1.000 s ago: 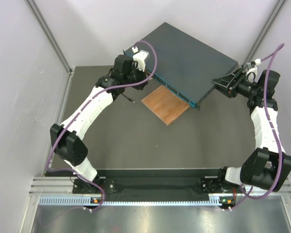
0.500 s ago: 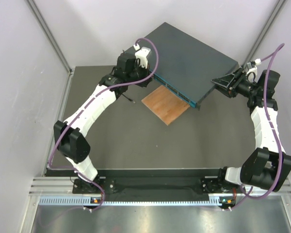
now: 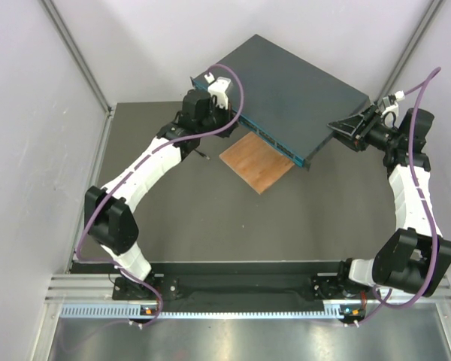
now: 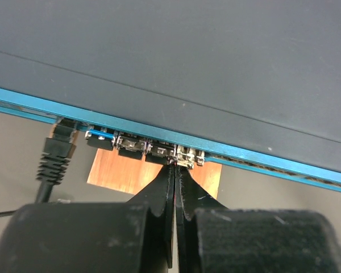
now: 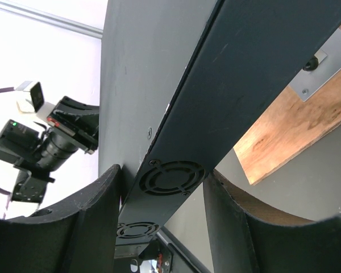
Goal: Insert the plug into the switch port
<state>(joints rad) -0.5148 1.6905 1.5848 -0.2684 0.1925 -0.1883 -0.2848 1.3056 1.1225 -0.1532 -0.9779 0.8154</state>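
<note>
The switch (image 3: 293, 83) is a dark blue-grey box with a teal front face, held up well above the table. In the left wrist view (image 4: 187, 57) its row of sockets shows. A black plug (image 4: 59, 142) sits in the leftmost socket, and its cable hangs down. My left gripper (image 4: 175, 166) is shut, with its tips against a socket to the right of the plug. In the top view the left gripper (image 3: 224, 122) is at the switch's front edge. My right gripper (image 3: 344, 126) straddles the switch's right end (image 5: 227, 74), with one finger on each face.
A thin brown wooden board (image 3: 257, 162) lies under the switch's front edge and shows below the sockets (image 4: 122, 173). The thin black cable (image 3: 202, 155) trails on the dark mat. Grey walls and metal posts close in the back corners.
My left wrist has shifted slightly right and back along the switch's front, and its elbow has swung inward. The right arm and the switch have not moved.
</note>
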